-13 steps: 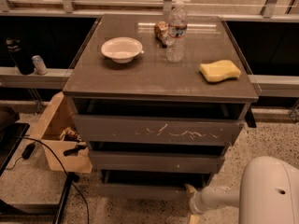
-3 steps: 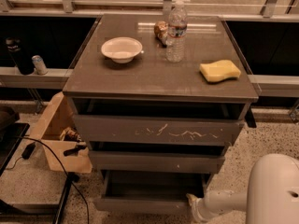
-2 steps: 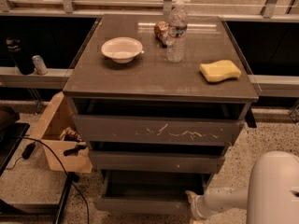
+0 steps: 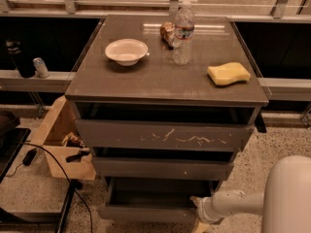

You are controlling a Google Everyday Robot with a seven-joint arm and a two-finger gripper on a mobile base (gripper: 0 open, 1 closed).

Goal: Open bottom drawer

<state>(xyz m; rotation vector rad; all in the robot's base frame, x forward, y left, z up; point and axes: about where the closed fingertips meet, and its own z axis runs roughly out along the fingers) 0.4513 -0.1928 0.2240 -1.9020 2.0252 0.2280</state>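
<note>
The bottom drawer (image 4: 146,212), the lowest and slimmest of three grey fronts, stands pulled out from the cabinet, its grey inside (image 4: 155,192) showing. My gripper (image 4: 198,208) is at the drawer's right front corner, low in the camera view, at the end of the white arm (image 4: 238,203) that comes in from the right. Above it are the middle drawer (image 4: 163,169) with a small white speck and the top drawer (image 4: 163,136) with white scratches, both slightly out.
On the cabinet top (image 4: 165,76) sit a white bowl (image 4: 126,51), a water bottle (image 4: 183,33), a small brown object (image 4: 167,32) and a yellow sponge (image 4: 228,74). A cardboard box (image 4: 60,140) and a black cable (image 4: 63,174) lie on the floor to the left.
The bottom drawer has slid out toward the camera since the oldest frame, exposing its inside. The gripper and arm have stayed by its right front corner in the last second.
</note>
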